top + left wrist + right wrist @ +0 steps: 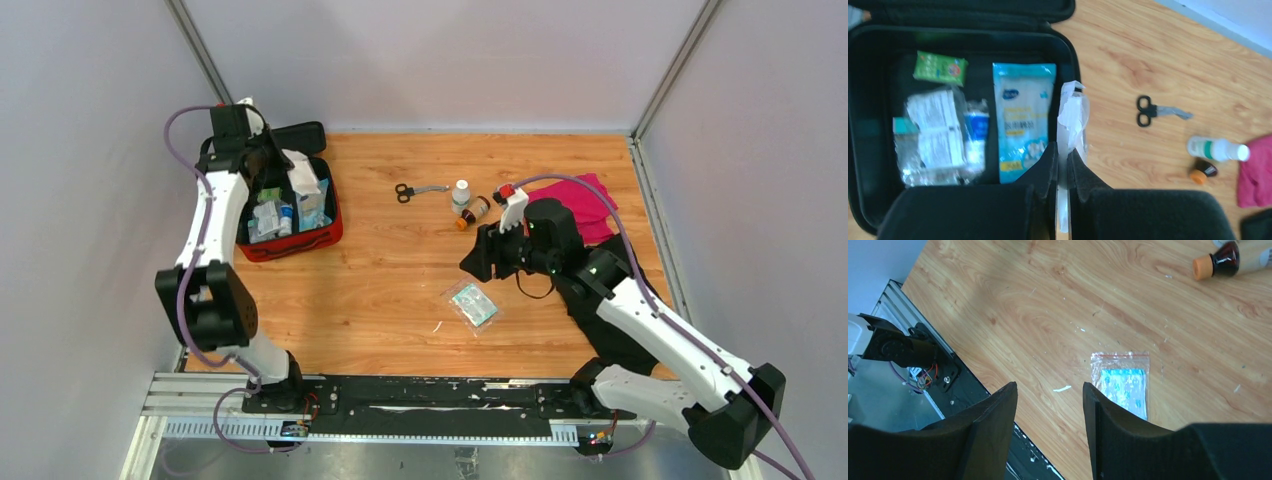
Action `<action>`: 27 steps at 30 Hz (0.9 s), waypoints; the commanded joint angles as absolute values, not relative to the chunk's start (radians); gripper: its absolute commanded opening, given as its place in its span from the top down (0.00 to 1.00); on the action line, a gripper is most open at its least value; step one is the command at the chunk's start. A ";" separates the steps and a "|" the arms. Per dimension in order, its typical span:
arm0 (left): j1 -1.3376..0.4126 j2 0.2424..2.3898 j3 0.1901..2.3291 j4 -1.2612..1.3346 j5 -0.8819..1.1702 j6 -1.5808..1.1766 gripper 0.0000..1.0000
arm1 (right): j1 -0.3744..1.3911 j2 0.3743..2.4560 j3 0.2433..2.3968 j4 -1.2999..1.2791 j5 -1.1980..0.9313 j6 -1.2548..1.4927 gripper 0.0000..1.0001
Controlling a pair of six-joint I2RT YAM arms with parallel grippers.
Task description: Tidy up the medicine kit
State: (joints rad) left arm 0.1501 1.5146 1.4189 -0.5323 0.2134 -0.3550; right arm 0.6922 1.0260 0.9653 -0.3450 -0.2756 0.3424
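Observation:
The medicine kit (pixel 300 243), a red zip case, lies open at the far left with its black lining (pixel 868 150) showing. It holds a blue pouch (pixel 1023 120), a green packet (pixel 940 68) and several white and clear packets. My left gripper (pixel 277 160) is above the kit's right edge, shut on a white crinkled packet (pixel 1071 112) that hangs over the rim. My right gripper (pixel 1048 390) is open and empty above the table, near a clear zip bag with blue contents (pixel 1122 382), which also shows in the top view (pixel 472 304).
Black-handled scissors (pixel 415 190), a white bottle (pixel 461 194) and a brown bottle with an orange cap (pixel 473 213) lie mid-table at the back. A magenta cloth (pixel 585 205) lies at the right. A black cloth (pixel 600 310) lies under my right arm.

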 commanded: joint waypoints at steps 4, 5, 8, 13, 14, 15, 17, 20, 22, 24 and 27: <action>0.172 1.833 1.691 -0.705 0.199 -0.193 1.00 | 0.704 0.926 0.899 -0.414 -0.218 0.348 0.44; 0.173 1.874 1.714 -0.714 0.226 -0.187 1.00 | 0.704 0.919 0.898 -0.424 -0.208 0.345 0.44; 0.172 1.974 1.758 -0.715 0.296 -0.180 1.00 | 0.703 0.912 0.905 -0.453 -0.177 0.330 0.44; 0.173 2.081 1.799 -0.715 0.295 -0.178 0.99 | 0.703 0.925 0.922 -0.472 -0.173 0.319 0.44; 0.173 2.088 1.799 -0.716 0.271 -0.179 0.94 | 0.703 0.927 0.922 -0.472 -0.175 0.319 0.44; 0.173 2.094 1.799 -0.715 0.244 -0.178 0.86 | 0.703 0.932 0.923 -0.472 -0.176 0.318 0.44; 0.173 2.095 1.790 -0.716 0.194 -0.172 0.69 | 0.703 0.939 0.922 -0.472 -0.180 0.319 0.44; 0.173 2.081 1.768 -0.717 0.114 -0.163 0.49 | 0.703 0.948 0.921 -0.472 -0.183 0.322 0.44; 0.173 2.065 1.755 -0.716 0.076 -0.163 0.41 | 0.702 0.952 0.922 -0.472 -0.180 0.321 0.44; 0.173 2.038 1.743 -0.716 0.042 -0.167 0.36 | 0.703 0.959 0.924 -0.472 -0.178 0.320 0.44; 0.173 1.978 1.729 -0.715 0.021 -0.177 0.35 | 0.703 0.966 0.928 -0.472 -0.172 0.324 0.44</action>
State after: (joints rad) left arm 0.1680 2.0834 1.7432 -0.7071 0.0917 -0.1753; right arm 0.6922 0.9604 0.9123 -0.4461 -0.1898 0.3359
